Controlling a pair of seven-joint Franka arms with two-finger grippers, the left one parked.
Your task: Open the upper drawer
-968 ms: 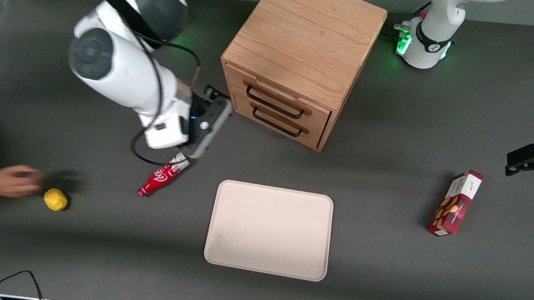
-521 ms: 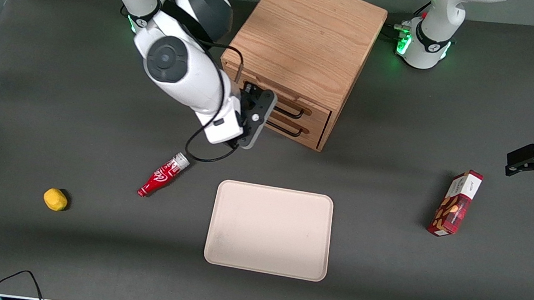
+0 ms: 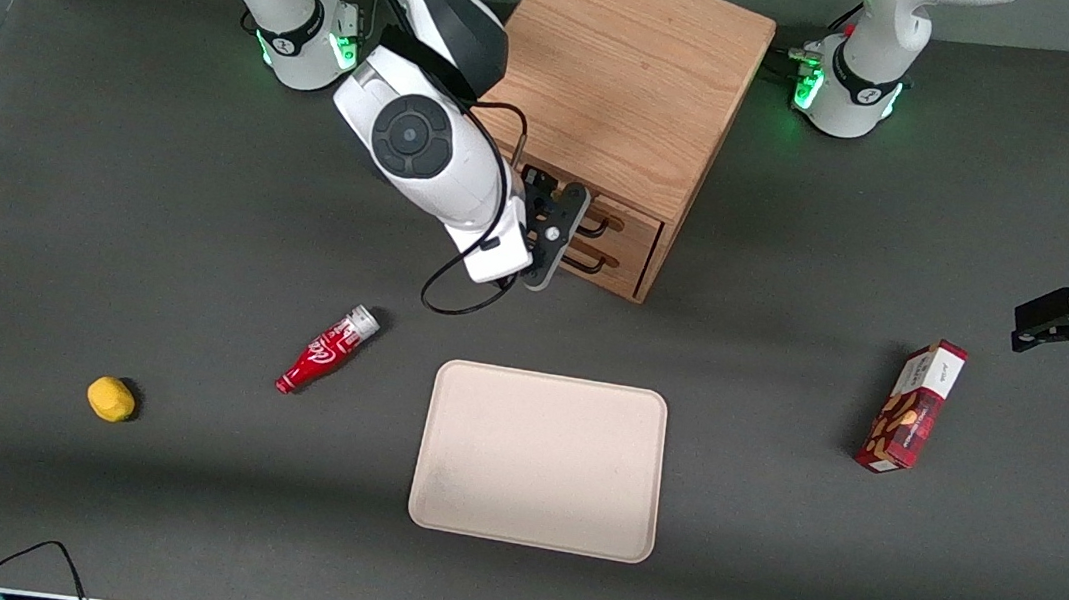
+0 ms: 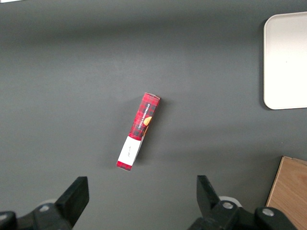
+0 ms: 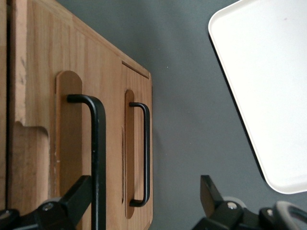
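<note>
Since a second ago my gripper (image 3: 554,234) has swung from beside the red bottle (image 3: 327,350) to the cabinet (image 3: 620,78) front; fingers spread, empty; upper drawer (image 5: 72,143) shut, its handle (image 5: 98,163) running lengthwise just inside one finger (image 5: 76,199), bottom drawer handle (image 5: 145,153) also between them.

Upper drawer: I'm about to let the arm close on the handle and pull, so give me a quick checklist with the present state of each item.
1. Gripper in front of the cabinet, at the drawer fronts: ok.
2. Fingers open: ok, the right wrist view shows them spread apart.
3. Upper drawer shut, not yet pulled: ok.
4. Upper handle between the fingers: not ok; it runs beside one finger, not centred in the gap.
5. Lower handle outside the grasp: cannot tell; it also lies within the gap.
6. Pull path toward the tray: ok, bare table in front of the drawer.
</note>
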